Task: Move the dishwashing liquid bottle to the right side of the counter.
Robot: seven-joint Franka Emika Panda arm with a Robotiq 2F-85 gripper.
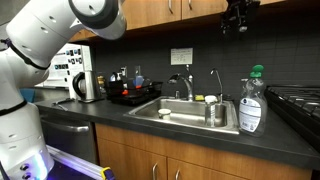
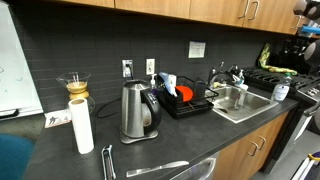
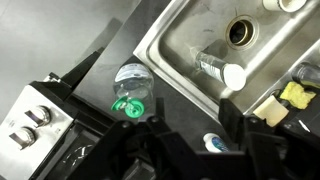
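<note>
Steel kettle [image 2: 135, 110] beside paper towel roll [image 2: 81, 125]; black dish rack [image 2: 190, 106] further along; stove [image 3: 30, 120].

Green-capped clear dishwashing liquid bottle [image 1: 252, 103], dark grey counter [image 1: 275, 146], silver sink [image 1: 190, 115]

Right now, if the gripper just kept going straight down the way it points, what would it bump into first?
Probably the sink's rim or the counter beside it; the gripper hangs high above that edge. The dishwashing liquid bottle stands just aside. Depth is hard to judge.
</note>
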